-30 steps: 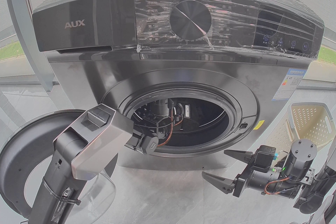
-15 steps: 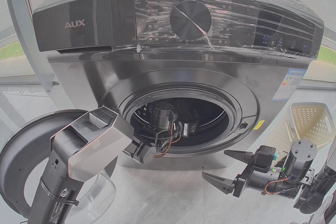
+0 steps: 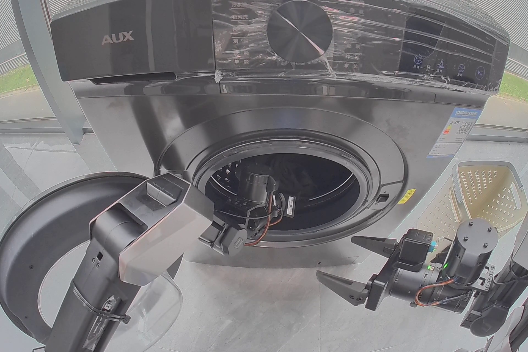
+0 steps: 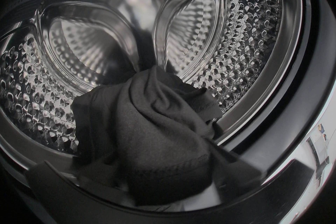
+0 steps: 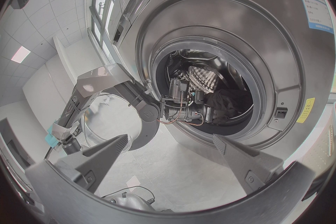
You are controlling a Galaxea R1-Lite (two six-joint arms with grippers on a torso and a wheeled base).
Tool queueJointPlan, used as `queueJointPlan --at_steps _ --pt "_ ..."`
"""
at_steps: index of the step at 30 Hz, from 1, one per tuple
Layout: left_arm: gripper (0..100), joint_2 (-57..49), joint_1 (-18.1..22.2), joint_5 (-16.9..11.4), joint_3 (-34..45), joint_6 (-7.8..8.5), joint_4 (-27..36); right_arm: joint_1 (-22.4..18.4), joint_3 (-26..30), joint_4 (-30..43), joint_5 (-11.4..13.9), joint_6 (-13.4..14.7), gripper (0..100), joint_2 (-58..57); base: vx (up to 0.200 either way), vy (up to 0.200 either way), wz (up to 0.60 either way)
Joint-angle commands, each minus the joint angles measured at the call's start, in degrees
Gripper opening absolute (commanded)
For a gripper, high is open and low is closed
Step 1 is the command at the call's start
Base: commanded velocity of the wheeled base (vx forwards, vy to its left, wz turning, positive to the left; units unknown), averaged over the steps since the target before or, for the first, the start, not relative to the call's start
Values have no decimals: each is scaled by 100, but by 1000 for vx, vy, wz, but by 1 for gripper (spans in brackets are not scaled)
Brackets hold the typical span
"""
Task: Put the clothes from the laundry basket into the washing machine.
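I see the front-loading washing machine (image 3: 264, 111) straight ahead, and its round door (image 3: 33, 237) stands swung open on the robot's left side. The left arm (image 3: 148, 226) goes across the door opening, and its wrist is past the rim, so the left gripper (image 5: 210, 114) is inside the mouth of the drum (image 4: 245, 25). In the left wrist view a dark garment (image 4: 157, 137) lies bunched low in the drum, at the front, against the perforated steel wall and close before the camera. This view is very dark near the gripper, and I cannot tell if the left jaws are apart or closed, or if they touch the cloth.

The right gripper (image 3: 336, 258) hangs low in front of the machine, on the right, above the grey floor (image 3: 264, 303). Its two jaws are spread wide and there is nothing between them. In the right wrist view they frame the door opening from a distance.

The cream laundry basket (image 3: 484, 188) stands on the floor just beside the right side of the machine, behind the right arm.
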Motion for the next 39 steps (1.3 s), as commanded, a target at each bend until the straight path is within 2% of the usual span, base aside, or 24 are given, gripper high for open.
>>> queueJointPlan --at_steps 1,5,7,14,31,32,36,39 --pt "0 90 18 44 -275 -21 -73 2 -3 -3 -1 -1 100 7 0 0 0" --pt "0 187 27 228 -714 -56 -135 2 -12 -3 7 -1 100 16 0 0 0" --pt "0 389 97 430 -1224 -65 -231 2 -12 -3 7 -1 100 7 0 0 0" --pt "0 855 185 615 -2294 -65 -328 2 -29 -3 7 -1 100 -19 0 0 0" --pt "0 969 229 650 -2294 -56 -363 2 -21 -3 16 -1 100 7 0 0 0" --pt "100 969 229 641 -2294 -56 -372 2 -21 -3 16 -1 100 7 0 0 0" --pt "100 863 220 650 -2217 -74 -337 2 -21 -3 16 8 100 -2 0 0 0" --pt "100 424 141 606 -1505 -65 -337 -7 -29 -12 25 8 100 -28 0 0 0"
